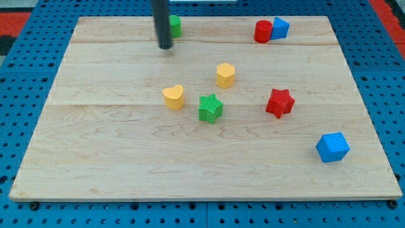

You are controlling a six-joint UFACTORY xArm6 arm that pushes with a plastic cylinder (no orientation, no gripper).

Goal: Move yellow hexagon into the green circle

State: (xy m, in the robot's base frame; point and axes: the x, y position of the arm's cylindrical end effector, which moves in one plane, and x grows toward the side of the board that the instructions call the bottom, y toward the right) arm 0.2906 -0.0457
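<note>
A pale wooden board (95, 158) lay on a blue pegboard (19, 95). My tip (165, 46), a bare rod with nothing grasped, stood near the view's top, half hiding a green block (175, 25), probably the circle. The yellow hexagon (225, 75) sat mid-board, well apart from it. Two yellow, two green, two red and two blue blocks: yellow heart (173, 97), green star (211, 107), red star (280, 102), red cylinder (262, 31) touching a blue block (280, 28), blue cube (333, 147).

My tip (165, 45) at the view's top, just left of green circle (175, 25), yellow hexagon (225, 75) lower right, well apart
</note>
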